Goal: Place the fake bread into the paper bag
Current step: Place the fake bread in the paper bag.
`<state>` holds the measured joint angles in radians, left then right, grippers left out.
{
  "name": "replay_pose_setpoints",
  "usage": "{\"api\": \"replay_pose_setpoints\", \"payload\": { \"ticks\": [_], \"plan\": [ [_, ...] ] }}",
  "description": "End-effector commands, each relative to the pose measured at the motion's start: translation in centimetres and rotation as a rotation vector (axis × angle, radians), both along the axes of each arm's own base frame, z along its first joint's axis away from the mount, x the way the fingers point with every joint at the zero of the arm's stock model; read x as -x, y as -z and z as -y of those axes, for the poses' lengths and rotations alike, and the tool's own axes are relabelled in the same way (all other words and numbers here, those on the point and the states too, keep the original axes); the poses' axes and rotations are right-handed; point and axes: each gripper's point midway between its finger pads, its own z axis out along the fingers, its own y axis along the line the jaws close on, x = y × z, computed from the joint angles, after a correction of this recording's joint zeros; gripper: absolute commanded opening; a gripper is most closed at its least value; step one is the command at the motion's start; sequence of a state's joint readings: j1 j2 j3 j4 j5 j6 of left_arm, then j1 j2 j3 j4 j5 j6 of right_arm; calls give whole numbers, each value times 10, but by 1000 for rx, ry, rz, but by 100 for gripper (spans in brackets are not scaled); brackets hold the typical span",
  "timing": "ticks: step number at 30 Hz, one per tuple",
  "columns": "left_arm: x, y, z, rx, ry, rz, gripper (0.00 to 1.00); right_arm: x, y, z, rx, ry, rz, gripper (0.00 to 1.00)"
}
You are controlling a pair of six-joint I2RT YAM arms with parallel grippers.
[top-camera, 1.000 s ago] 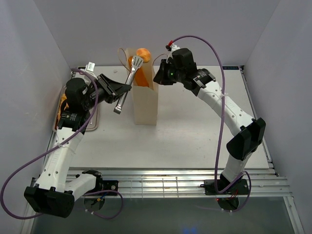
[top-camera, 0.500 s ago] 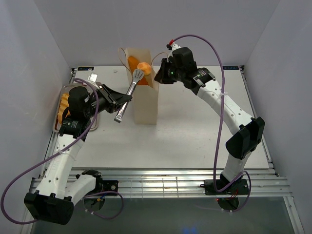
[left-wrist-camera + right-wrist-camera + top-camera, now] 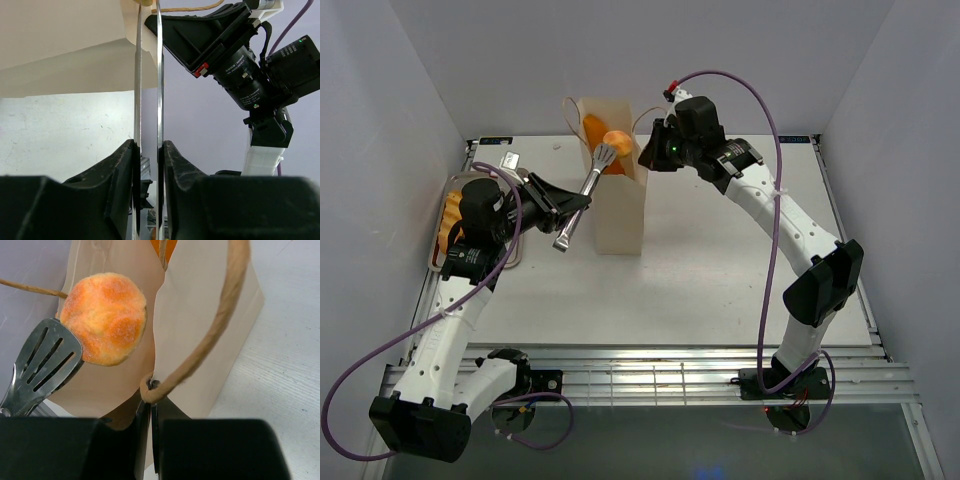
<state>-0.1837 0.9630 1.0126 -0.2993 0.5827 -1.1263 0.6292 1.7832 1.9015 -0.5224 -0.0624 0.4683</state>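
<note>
At the open mouth of the paper bag point(image 3: 618, 215), a small round roll point(image 3: 106, 318) is held in tongs point(image 3: 582, 195) clamped by the left fingers point(image 3: 120, 167). An orange loaf point(image 3: 592, 128) is seen inside. The rim is pinched by the right fingers point(image 3: 170, 412).

Top external view: high and behind, looking down over the whole worktop point(image 3: 720, 270); wrist views — left sighting close along the tongs point(image 3: 159, 75), right looking down close on the paper bag point(image 3: 200, 340) mouth — all three share tongs and bag.
</note>
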Motion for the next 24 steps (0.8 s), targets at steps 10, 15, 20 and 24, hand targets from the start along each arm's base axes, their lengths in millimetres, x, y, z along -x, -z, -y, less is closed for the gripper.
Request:
{"api": "replay_pose_setpoints", "payload": {
  "ticks": [10,15,20,24],
  "plan": [
    [3,-25,-1,9,-9,80,37,2,-29,2,-52,-2,65,8],
    [5,-34,-1,12,-5,101,25,2,-30,3,-56,-4,68,8],
    [10,-63,-5,-7,-20,183,13,2,-32,5,-52,1,78,8],
    [22,-117,-32,-121,-159,272,0,3,-30,9,-43,7,79,8]
  ]
}}
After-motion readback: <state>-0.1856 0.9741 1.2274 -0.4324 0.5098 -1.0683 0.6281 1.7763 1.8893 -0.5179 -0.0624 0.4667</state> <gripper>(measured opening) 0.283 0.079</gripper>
